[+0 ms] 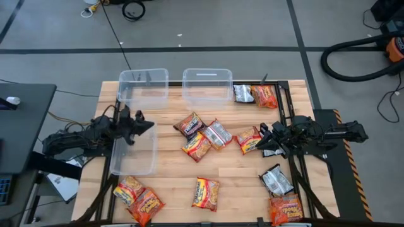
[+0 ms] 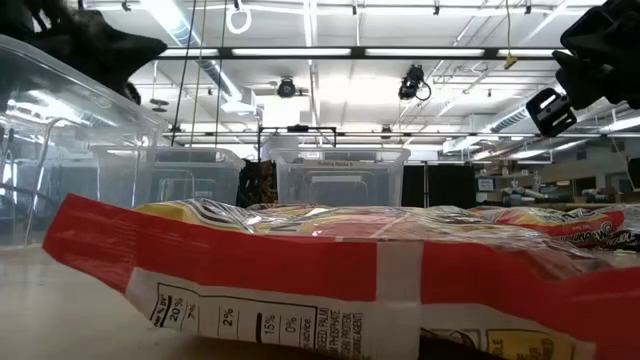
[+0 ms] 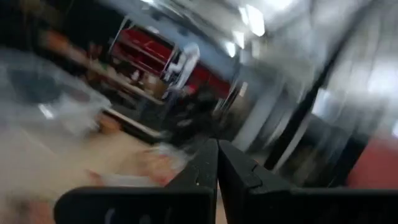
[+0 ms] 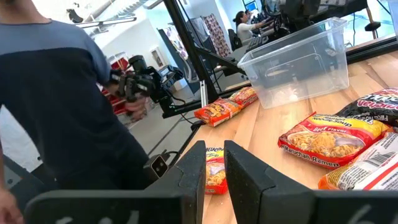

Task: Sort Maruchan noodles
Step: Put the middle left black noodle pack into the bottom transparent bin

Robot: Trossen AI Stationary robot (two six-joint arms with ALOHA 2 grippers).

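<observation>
Nearest, along the front edge of the wooden tabletop (image 1: pixel 170 170), lie several Maruchan noodles: two orange-red packets (image 1: pixel 139 197) at the left corner, a yellow-and-red packet (image 1: pixel 206 192) at the middle, and a silver-black packet (image 1: pixel 276 181) with an orange one (image 1: pixel 287 208) at the right. From table height the yellow-and-red packet fills the foreground; its back panel shows percentage figures such as "20%", "2%" and "15%", the rest being too small to read.

Mid-table, a cluster of packets (image 1: pixel 201 133) lies loose, orange, yellow and silver ones overlapping. One yellow packet (image 4: pixel 333 138) in the right wrist view reads "Maruchan Ramen" and "Beef Flavor".

Left of the cluster, a clear bin (image 1: pixel 134 154) stands with no packet visible inside. The left gripper (image 1: pixel 146 125) hangs over its rim, fingers (image 3: pixel 205 171) clenched together on nothing; that wrist view is blurred by motion. The right gripper (image 1: pixel 262 140) sits just beside the cluster's right end, its fingers (image 4: pixel 245 171) slightly apart with nothing between them.

Farther back, two more clear bins (image 1: pixel 144 84) (image 1: pixel 207 84) stand side by side, showing no packets. Right of them lie a silver-black packet (image 1: pixel 243 93) and an orange packet (image 1: pixel 265 96).

Beyond the table, a person in a dark blue top (image 4: pixel 56 93) is partly cut off.
</observation>
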